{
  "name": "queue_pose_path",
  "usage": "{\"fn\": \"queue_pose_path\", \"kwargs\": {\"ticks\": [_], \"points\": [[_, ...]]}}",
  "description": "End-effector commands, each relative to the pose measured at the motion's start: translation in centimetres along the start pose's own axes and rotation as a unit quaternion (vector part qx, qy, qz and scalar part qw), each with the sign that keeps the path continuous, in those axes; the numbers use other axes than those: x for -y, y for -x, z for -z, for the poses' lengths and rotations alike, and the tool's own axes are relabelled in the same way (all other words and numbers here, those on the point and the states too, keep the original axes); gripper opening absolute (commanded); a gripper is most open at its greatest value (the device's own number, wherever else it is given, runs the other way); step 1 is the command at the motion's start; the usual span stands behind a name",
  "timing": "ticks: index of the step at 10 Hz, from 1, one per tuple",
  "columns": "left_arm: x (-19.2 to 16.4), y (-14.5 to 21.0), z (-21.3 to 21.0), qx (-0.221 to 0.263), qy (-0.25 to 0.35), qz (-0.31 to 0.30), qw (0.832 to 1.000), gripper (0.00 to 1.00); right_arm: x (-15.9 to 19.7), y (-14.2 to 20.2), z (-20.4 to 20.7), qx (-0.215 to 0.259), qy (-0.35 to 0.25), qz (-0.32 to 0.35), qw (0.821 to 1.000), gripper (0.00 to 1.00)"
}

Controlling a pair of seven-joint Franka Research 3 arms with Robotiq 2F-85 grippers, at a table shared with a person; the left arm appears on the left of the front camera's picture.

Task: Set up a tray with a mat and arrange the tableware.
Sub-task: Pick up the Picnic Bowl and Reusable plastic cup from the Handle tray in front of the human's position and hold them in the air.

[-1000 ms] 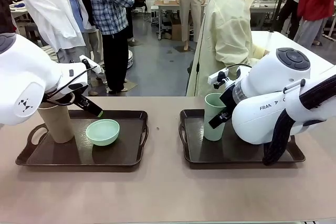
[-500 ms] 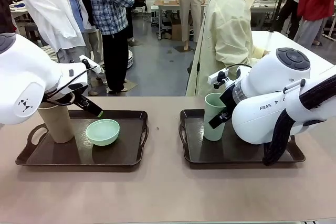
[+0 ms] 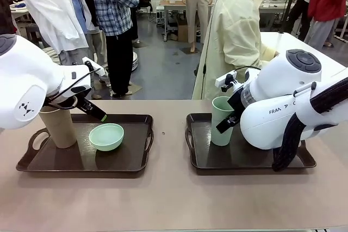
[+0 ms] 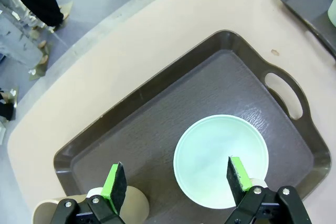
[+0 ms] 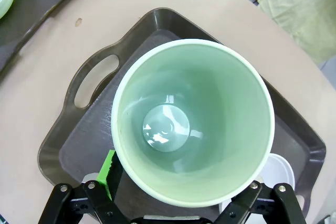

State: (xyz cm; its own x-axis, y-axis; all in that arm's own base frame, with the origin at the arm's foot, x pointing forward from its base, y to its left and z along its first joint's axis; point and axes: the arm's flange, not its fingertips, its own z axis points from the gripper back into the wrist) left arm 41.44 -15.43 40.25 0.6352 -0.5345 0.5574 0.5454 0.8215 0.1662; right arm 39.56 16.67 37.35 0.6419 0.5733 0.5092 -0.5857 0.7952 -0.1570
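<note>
Clock bearings are taken in the front view, with 12 o'clock at the far edge of the table (image 3: 168, 199), where a person in a pale yellow coat (image 3: 234, 36) stands. Two dark handled trays lie on the table, well apart. On the left tray (image 3: 136, 158) the tan tumbler (image 3: 58, 129) stands upright at the 9 o'clock end, and the mint green bowl (image 3: 106, 136) sits just beside it at its 3 o'clock, near the tray's middle. The left gripper (image 4: 177, 177) hangs above this tray with its jaws spread wide and nothing between them. In its wrist view one green pad lies over the bowl's rim and the other near the tan tumbler's base; no contact is seen. On the right tray (image 3: 239, 161) the sage green tumbler (image 3: 222, 120) stands upright at the 9 o'clock end, mouth up and empty. The right gripper (image 5: 178, 179) straddles it with jaws at full spread. One green pad (image 5: 108, 169) shows close against the tumbler's outer wall, the other finger is hidden behind the rim, and whether either pad touches cannot be told. The tumbler's base rests on the tray. The pale blue-white bowl (image 5: 281, 170) lies on the same tray, just beside the tumbler – in the right wrist view, at its 4 o'clock.
</note>
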Motion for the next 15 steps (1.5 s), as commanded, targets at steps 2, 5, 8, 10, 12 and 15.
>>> {"fn": "queue_pose_path", "kwargs": {"ticks": [2, 5, 8, 10, 12, 15], "points": [[0.1, 0.6, -1.8, -0.011, 0.0, 0.008, 1.0, 1.0, 0.1, 0.6, -1.6, -0.019, 0.001, 0.02, 1.0, 1.0], [1.0, 2.1, -6.0, -0.059, 0.046, -0.011, 0.997, 1.0, -0.1, 4.4, -6.4, -0.098, 0.013, 0.055, 0.994, 1.0], [2.7, 4.0, -10.8, -0.107, 0.031, -0.042, 0.993, 1.0, -2.5, 8.1, -11.2, -0.141, -0.005, 0.112, 0.984, 1.0], [3.5, 5.9, -14.0, -0.122, 0.041, -0.068, 0.989, 1.0, -4.6, 10.3, -12.4, -0.181, -0.002, 0.155, 0.971, 1.0], [4.4, 8.4, -16.5, -0.133, 0.051, -0.081, 0.986, 1.0, -6.7, 12.4, -13.5, -0.172, 0.009, 0.159, 0.972, 1.0], [-0.1, 8.3, -15.9, -0.119, 0.109, -0.142, 0.977, 1.0, -2.4, 12.7, -13.9, -0.132, -0.057, 0.207, 0.968, 1.0]]}}
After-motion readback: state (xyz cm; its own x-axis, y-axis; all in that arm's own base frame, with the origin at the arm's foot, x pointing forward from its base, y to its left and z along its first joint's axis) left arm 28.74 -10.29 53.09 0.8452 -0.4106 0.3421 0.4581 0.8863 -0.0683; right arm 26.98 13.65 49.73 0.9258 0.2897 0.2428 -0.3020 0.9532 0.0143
